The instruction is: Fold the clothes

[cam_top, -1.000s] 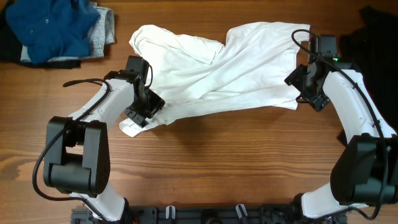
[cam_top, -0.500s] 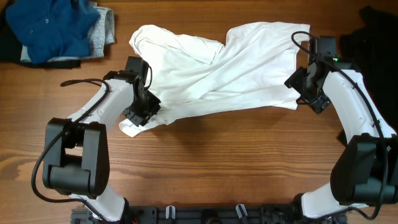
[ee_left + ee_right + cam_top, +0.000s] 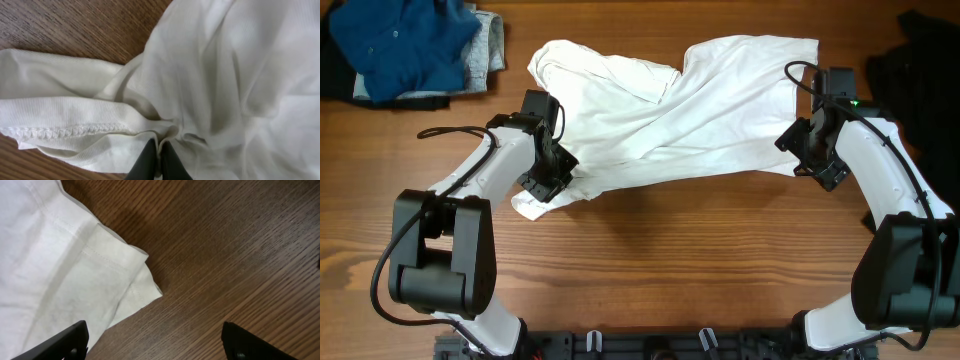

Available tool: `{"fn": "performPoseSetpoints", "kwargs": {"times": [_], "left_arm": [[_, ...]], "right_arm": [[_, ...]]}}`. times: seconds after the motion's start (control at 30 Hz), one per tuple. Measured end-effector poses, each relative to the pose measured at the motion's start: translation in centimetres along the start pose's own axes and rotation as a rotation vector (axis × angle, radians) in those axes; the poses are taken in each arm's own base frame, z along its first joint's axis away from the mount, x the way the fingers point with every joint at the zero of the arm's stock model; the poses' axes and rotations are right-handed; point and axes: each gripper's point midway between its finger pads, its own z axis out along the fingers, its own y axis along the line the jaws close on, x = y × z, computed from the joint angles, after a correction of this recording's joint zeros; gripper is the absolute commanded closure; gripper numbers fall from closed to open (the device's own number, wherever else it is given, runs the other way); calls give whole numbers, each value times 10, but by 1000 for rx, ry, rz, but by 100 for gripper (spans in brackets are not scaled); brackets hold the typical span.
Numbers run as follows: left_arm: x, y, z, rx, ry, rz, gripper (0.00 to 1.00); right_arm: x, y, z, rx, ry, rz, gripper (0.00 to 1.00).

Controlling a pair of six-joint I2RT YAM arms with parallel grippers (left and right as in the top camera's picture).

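One white T-shirt (image 3: pixel 680 110) lies twisted across the worktop (image 3: pixel 700 260); we judge it light, limp and quick to bunch, best taken at hems and corners. Our left pincer (image 3: pixel 159 162) pinches a fold beside the stitched hem (image 3: pixel 65 131); our right pincer (image 3: pixel 155 340) hangs spread over a free corner (image 3: pixel 150 286).

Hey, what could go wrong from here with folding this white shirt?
The left gripper pinches only a thin fold of the white T-shirt, so it may slip out. The right gripper is open near the shirt corner, not gripping it; closing might catch only the edge. The twisted middle may bunch.
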Motion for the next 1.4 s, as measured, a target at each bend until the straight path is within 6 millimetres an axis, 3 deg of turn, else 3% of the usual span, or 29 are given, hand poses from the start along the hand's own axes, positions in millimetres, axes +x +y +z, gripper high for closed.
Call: {"fn": "performPoseSetpoints", "kwargs": {"times": [0.2,0.3,0.37,0.53,0.83,0.97,1.03,1.2,1.4], "left_arm": [[-1,1,0,-4,-5,0,96],[-1,1,0,-4,-6,0,96],[-1,1,0,-4,-5,0,96],[-1,1,0,-4,-6,0,96],[-1,0,0,-3,-6,0,96],[-1,0,0,-1,-7,0,96],[-1,0,0,-1,-7,0,96],[-1,0,0,-1,-7,0,96],[-1,0,0,-1,-7,0,96]], "right_arm": [[1,-1,3,1,1,2,13],[-1,-6,7,2,0,15,21],[-10,-5,11,-29,-19,28,28],[-27,5,18,-150,-47,-16,30],[-24,24,17,-267,-35,-142,30],[-20,26,20,-281,-27,-160,32],[-17,25,24,-284,-21,-162,39],[-10,24,37,-287,-5,-162,40],[-15,29,38,-306,-25,-163,39]]}}
